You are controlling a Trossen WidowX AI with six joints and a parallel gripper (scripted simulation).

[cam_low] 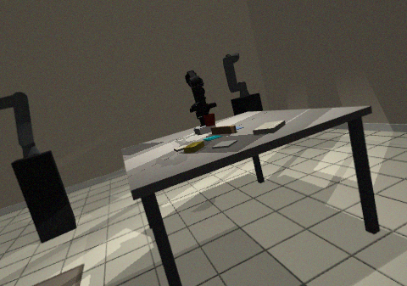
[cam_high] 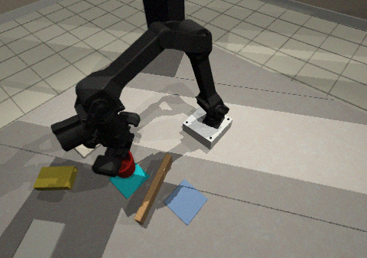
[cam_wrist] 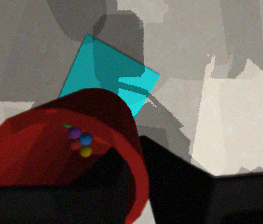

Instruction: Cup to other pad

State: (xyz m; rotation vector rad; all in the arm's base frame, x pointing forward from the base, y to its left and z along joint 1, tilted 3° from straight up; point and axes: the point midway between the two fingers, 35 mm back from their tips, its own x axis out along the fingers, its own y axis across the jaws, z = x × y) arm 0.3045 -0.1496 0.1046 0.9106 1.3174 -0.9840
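Heads up, your fingers (cam_high: 121,162) are clamped on the red cup (cam_high: 128,165), and it's hanging over the teal pad (cam_high: 130,181). In the wrist view the marbles (cam_wrist: 80,141) sit bunched together down inside, none near the lip.

Main worry as I see it: you drop too fast or come in tilted and the base clips the pad, which would jolt the marbles up and out. Letting go while it's above the pad rather than on it would do the same, so I'd want it seated flat before those fingers part. I can't tell from these views how much air is left under the cup.

On room: the wooden bar (cam_high: 154,188) lies just beside the teal pad, between it and the blue pad (cam_high: 186,201), so keep your wrist from swinging that way when you back off. The yellow block (cam_high: 56,177) is on the other side, well apart. The worktop (cam_high: 290,166) edge isn't close in the exterior view, so straight up looks like the safest exit.
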